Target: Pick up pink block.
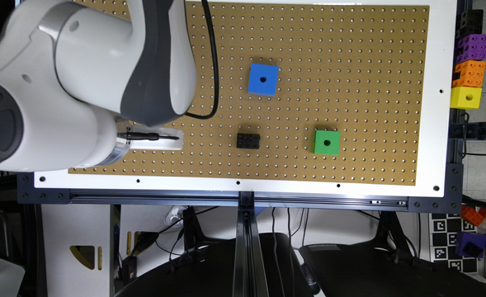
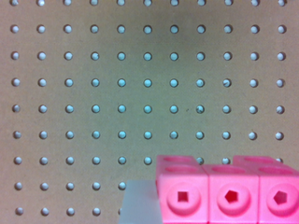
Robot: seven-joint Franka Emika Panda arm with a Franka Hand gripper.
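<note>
The pink block (image 2: 229, 193) looms large and close in the wrist view, a row of linked pink cubes with round holes facing the camera. It looks much bigger than the pegboard's hole spacing, so it hangs well above the pegboard (image 2: 140, 93). A pale, translucent fingertip (image 2: 138, 203) sits against one end of the block. In the exterior view my gripper (image 1: 156, 141) is a white part under the big arm, over the pegboard (image 1: 350, 41) toward the exterior view's left.
On the pegboard lie a black block (image 1: 248, 140), a blue cube (image 1: 263, 79) and a green cube (image 1: 326, 142), all to the exterior view's right of my gripper. Black, purple, orange and yellow blocks (image 1: 468, 62) are stacked beyond the board's right edge.
</note>
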